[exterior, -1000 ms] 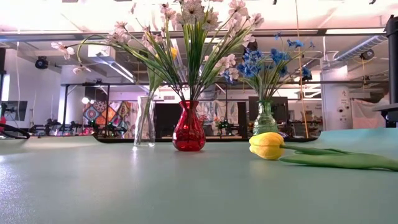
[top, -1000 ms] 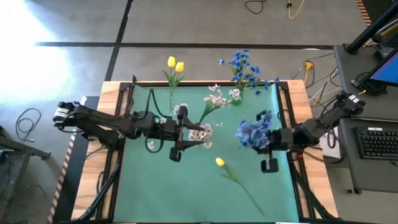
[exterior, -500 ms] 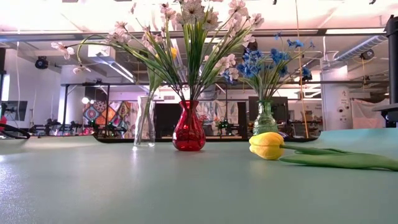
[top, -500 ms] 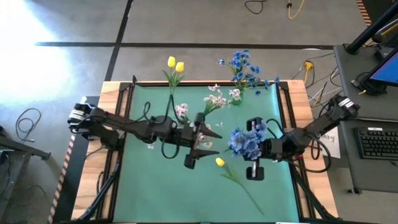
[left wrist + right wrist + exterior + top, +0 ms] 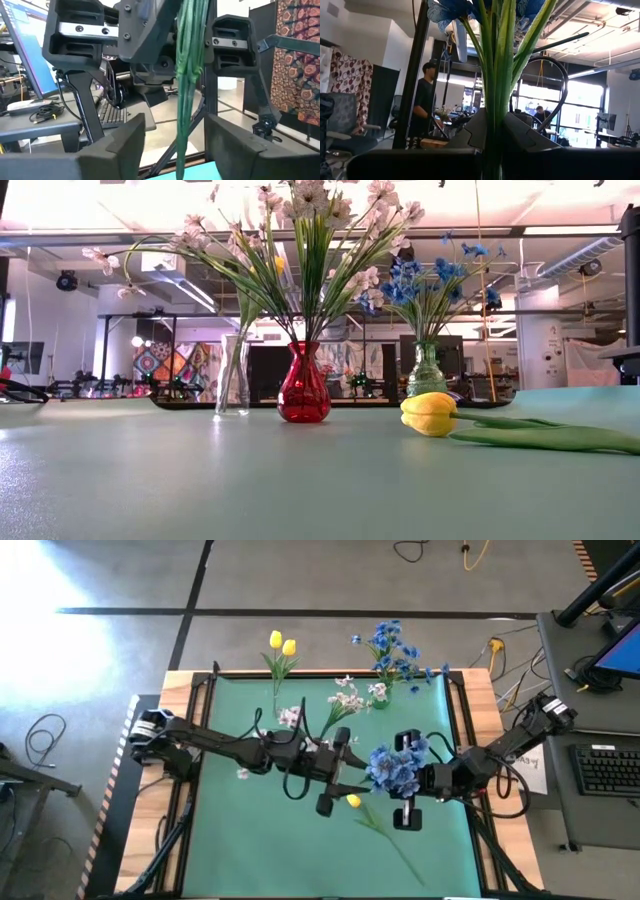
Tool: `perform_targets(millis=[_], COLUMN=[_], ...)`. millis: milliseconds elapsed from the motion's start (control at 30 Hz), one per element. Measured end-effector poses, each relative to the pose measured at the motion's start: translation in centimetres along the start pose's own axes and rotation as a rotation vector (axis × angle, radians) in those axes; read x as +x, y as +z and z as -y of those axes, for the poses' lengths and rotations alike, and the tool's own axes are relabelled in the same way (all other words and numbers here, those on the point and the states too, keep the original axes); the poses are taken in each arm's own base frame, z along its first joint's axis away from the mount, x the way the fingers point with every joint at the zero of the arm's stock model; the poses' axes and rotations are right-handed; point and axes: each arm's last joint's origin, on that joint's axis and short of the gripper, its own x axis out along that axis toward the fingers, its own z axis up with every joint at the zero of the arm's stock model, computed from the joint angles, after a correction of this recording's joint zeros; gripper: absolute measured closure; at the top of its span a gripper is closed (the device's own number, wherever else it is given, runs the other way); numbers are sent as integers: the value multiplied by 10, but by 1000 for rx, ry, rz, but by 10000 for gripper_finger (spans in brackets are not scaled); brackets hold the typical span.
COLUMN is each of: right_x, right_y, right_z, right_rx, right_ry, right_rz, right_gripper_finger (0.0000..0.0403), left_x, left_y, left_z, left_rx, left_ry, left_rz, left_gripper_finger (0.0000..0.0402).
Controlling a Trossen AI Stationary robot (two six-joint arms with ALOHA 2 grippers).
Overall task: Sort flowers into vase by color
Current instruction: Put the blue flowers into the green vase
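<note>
My right gripper is shut on a bunch of blue flowers above the middle of the green mat. My left gripper reaches in from the left. It is open, one finger on either side of the bunch's hanging green stems, touching nothing. A yellow tulip lies flat on the mat below both grippers. At the far edge stand a clear vase with yellow tulips, a red vase with pinkish-white blossoms, and a green glass vase with blue flowers. My right gripper pinches several green stems of the blue bunch between its two fingers, which come from the table's right and slant upward. The blue heads stand above the fingers, and the stem ends hang below. The bunch is lifted clear of the mat.
The tulip's long stem runs toward the near right of the mat. A small pale blossom lies by my left arm. Wooden table edges frame the mat; a desk with a keyboard stands to the right.
My left gripper has travelled toward the table's right, up to the stems of the blue bunch. My right gripper has carried the bunch a little toward the table's left and tipped upward, then stayed still.
</note>
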Motion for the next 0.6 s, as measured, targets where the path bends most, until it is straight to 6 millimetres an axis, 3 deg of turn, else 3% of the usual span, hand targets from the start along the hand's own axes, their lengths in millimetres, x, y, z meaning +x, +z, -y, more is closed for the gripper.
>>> perform_targets(millis=[333,600], right_x=[0,-3], right_y=[-1,-2], right_z=[0,0], right_rx=[6,49], right_ry=[-2,-2], right_rz=[-14,-88], right_gripper_finger=[374,296], left_x=[-3,-7], left_y=[-6,-4], left_z=[1,1], left_rx=[-29,-36], left_ry=[0,-1], left_rz=[-26,-52], left_gripper_finger=[387,399])
